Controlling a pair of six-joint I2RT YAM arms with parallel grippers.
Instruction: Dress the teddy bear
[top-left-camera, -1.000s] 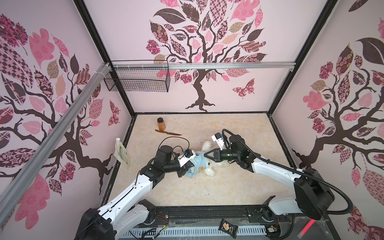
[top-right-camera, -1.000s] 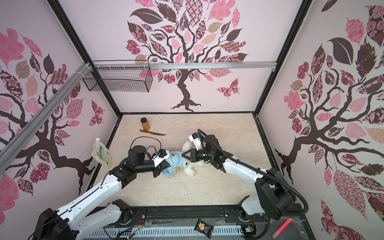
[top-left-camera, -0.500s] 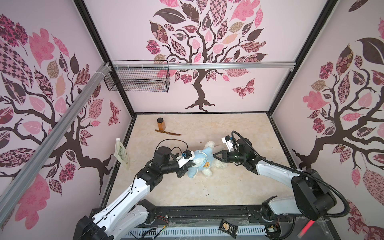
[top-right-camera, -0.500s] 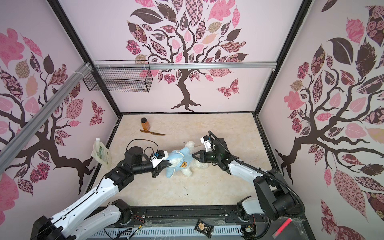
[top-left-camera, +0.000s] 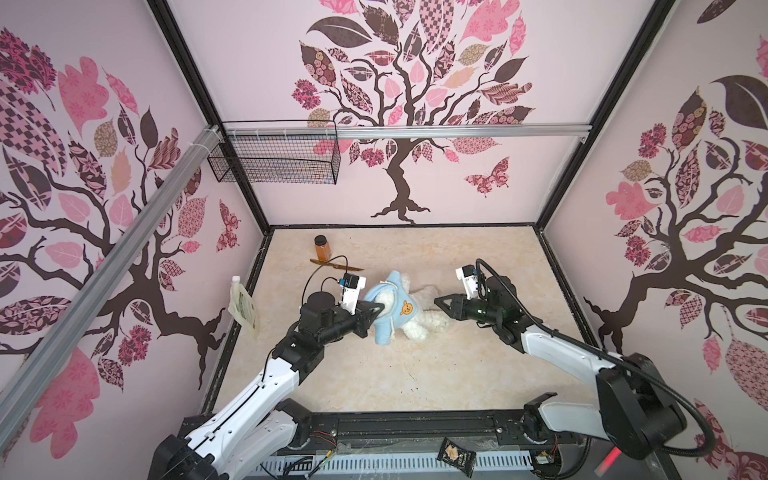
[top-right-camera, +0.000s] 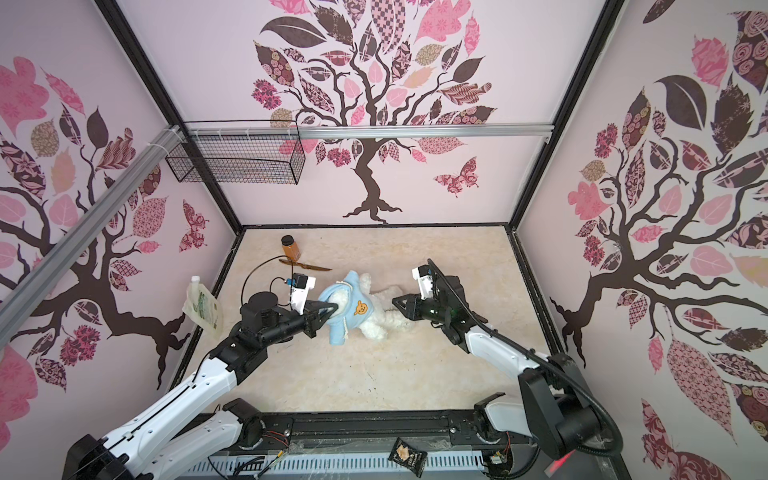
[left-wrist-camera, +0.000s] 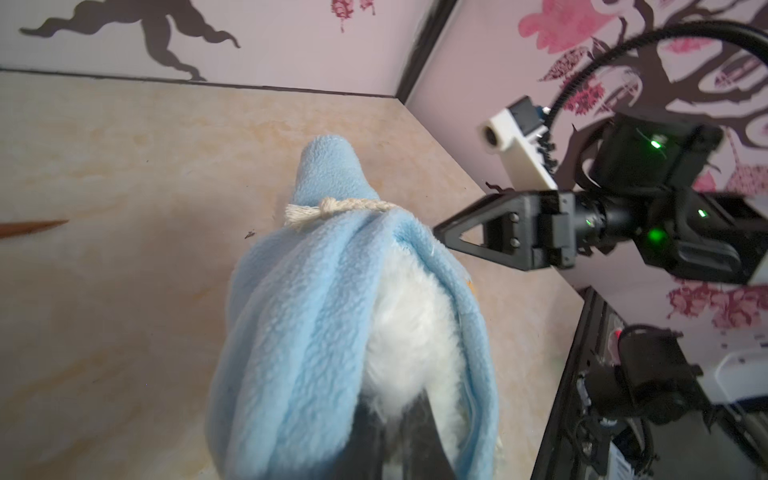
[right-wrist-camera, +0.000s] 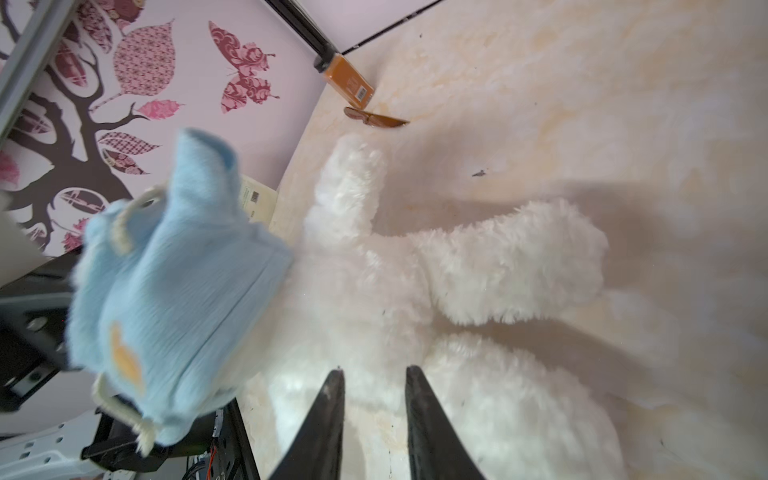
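The white fluffy teddy bear (top-left-camera: 419, 326) (top-right-camera: 380, 328) lies mid-table with a light blue hooded shirt (top-left-camera: 395, 309) (top-right-camera: 353, 311) over its head and chest; its legs are bare. My left gripper (top-left-camera: 379, 309) (top-right-camera: 332, 308) reaches into the shirt's opening. In the left wrist view that gripper (left-wrist-camera: 401, 415) is shut on the bear's white fur (left-wrist-camera: 411, 332) between the shirt's (left-wrist-camera: 299, 311) folds. My right gripper (top-left-camera: 438, 300) (top-right-camera: 397, 300) hovers just off the bear's legs. In the right wrist view it (right-wrist-camera: 374, 372) is open, holding nothing, over the bear (right-wrist-camera: 498, 266).
An amber jar (top-left-camera: 322, 246) and a brown stick (top-left-camera: 332, 264) lie at the back left. A pouch (top-left-camera: 243, 305) leans on the left wall. A wire basket (top-left-camera: 274, 158) hangs high on the rail. A wrapper (top-left-camera: 456, 453) sits on the front frame.
My right gripper drew the shirt's hem to the right, then opened and let it go. The bear now lies stretched out. My left gripper stays shut in the shirt.
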